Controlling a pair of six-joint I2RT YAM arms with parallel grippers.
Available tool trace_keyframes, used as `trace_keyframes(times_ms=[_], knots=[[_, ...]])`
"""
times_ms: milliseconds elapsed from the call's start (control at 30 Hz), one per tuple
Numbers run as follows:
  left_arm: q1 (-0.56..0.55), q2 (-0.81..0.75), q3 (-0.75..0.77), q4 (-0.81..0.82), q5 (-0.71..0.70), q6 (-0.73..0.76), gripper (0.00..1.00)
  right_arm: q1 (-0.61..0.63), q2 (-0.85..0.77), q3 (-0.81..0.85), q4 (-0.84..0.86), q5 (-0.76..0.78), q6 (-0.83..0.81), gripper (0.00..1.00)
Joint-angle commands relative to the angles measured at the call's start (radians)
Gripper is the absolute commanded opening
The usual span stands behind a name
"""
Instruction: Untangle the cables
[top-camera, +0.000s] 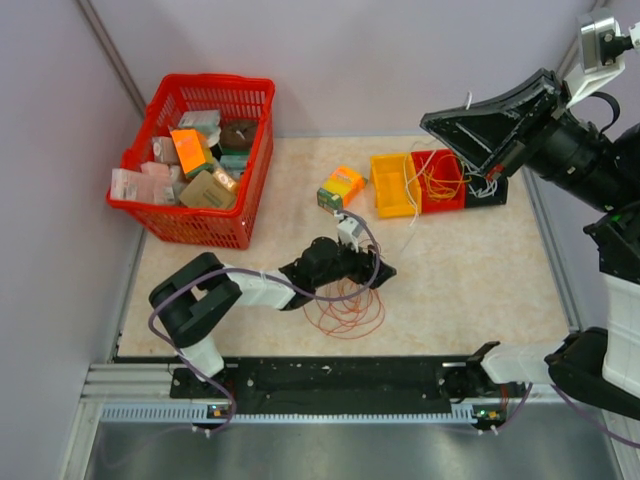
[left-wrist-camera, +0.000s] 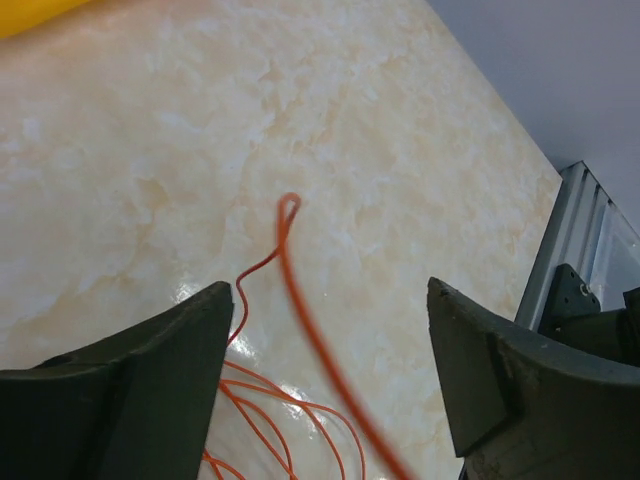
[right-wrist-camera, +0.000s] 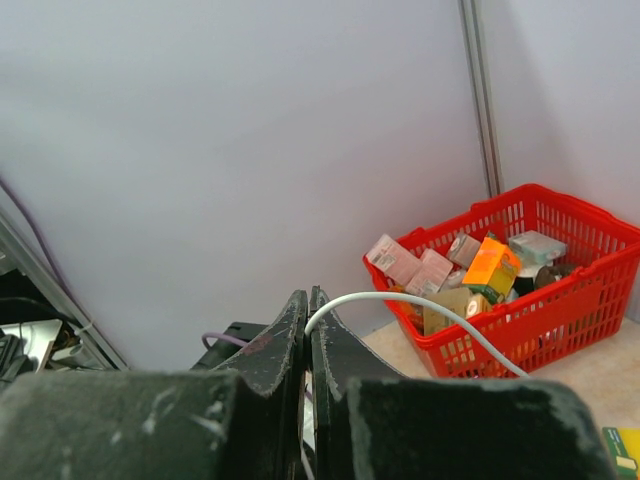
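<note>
Between the spread fingers of the left pincer, a loose coil of thin orange-red wire lies on the marbled tabletop, one kinked strand running straight ahead. Well apart and raised, the right pincer is closed, seemingly on a thin white wire.

A beige, marble-patterned worktop fills the middle of the cell, its glossy surface catching soft white glare from overhead light. Plain pale lavender-grey walls close it in at the back and on both sides. A slim aluminium post runs up the back-left corner. A ribbed metal rail borders the near edge, with dull grey sheet metal below it.
</note>
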Motion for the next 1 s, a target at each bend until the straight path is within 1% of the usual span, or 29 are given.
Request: trace_keyframes(times_ms=[0, 67, 167, 300, 367, 400, 467, 500, 600, 633, 700, 767, 833, 967], knots=[[0.006, -0.067, -0.021, 0.013, -0.063, 0.001, 0.87, -0.003, -0.017, -0.003, 0.036, -0.01, 0.018, 0.0], [0.008, -0.062, -0.004, 0.002, -0.06, -0.002, 0.87, -0.003, -0.02, -0.002, 0.035, -0.008, 0.019, 0.0], [0.01, -0.038, 0.022, 0.033, -0.049, -0.011, 0.87, -0.004, -0.029, -0.006, 0.035, -0.01, 0.022, 0.0], [0.01, 0.036, 0.079, 0.132, -0.004, 0.008, 0.89, -0.003, -0.034, -0.014, 0.036, -0.008, 0.025, 0.0], [0.01, 0.071, 0.111, 0.164, 0.0, 0.021, 0.87, -0.003, -0.032, -0.018, 0.036, -0.014, 0.03, 0.0], [0.01, 0.087, 0.126, 0.18, -0.006, 0.024, 0.82, -0.003, -0.035, -0.02, 0.036, -0.016, 0.03, 0.0], [0.014, 0.113, 0.151, 0.203, -0.013, 0.034, 0.65, -0.003, -0.04, -0.026, 0.036, -0.005, 0.027, 0.0], [0.017, 0.119, 0.162, 0.186, -0.032, 0.037, 0.55, -0.003, -0.046, -0.031, 0.035, 0.002, 0.024, 0.0], [0.037, 0.116, 0.168, 0.096, -0.125, 0.031, 0.12, -0.003, -0.058, -0.038, 0.032, 0.021, 0.007, 0.0], [0.046, 0.11, 0.163, 0.048, -0.151, 0.022, 0.05, -0.003, -0.064, -0.04, 0.029, 0.028, -0.002, 0.0], [0.056, 0.09, 0.118, 0.03, -0.19, 0.014, 0.01, -0.003, -0.077, -0.043, 0.018, 0.062, -0.025, 0.0], [0.06, 0.053, 0.053, 0.042, -0.211, 0.0, 0.0, -0.003, -0.083, -0.031, -0.022, 0.143, -0.083, 0.0], [0.06, 0.004, -0.028, 0.059, -0.218, -0.021, 0.0, -0.003, -0.084, 0.003, -0.101, 0.316, -0.203, 0.0], [0.06, -0.106, -0.194, 0.05, -0.204, -0.093, 0.0, -0.003, -0.057, -0.041, -0.151, 0.909, -0.47, 0.0]])
